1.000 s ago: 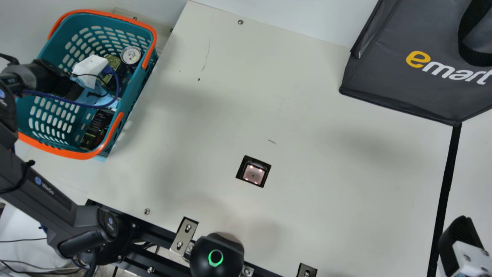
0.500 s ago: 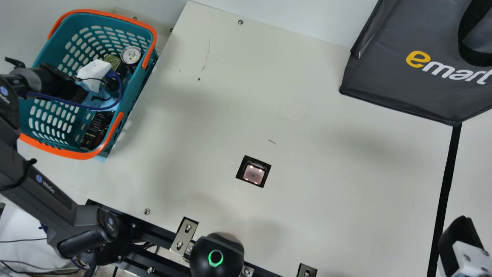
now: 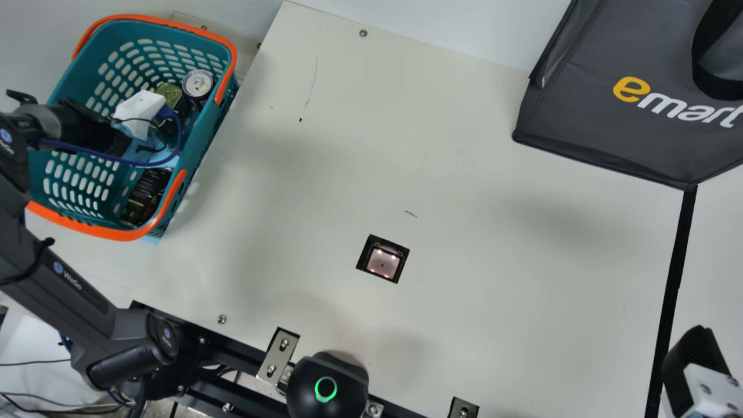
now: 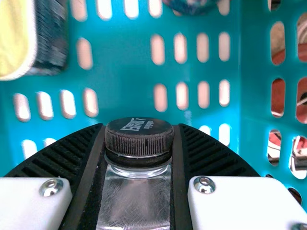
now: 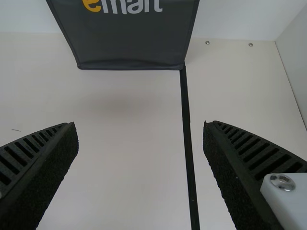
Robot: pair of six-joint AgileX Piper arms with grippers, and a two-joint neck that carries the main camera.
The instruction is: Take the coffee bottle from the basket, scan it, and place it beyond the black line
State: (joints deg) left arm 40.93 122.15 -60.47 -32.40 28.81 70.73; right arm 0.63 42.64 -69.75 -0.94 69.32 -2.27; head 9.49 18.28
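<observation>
My left gripper [image 4: 140, 127] pinches coffee bottle [image 4: 135, 196] up top; lifting too low could snag it on basket [image 3: 215, 125] edge. Right gripper [image 5: 140, 127] spread.

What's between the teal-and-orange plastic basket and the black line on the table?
In the main view, a small square black-framed panel with glowing dots, set in the cream tabletop, lies between basket and line.

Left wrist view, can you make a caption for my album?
The left tool grips a black-capped bottle, with the teal basket behind it.
</observation>
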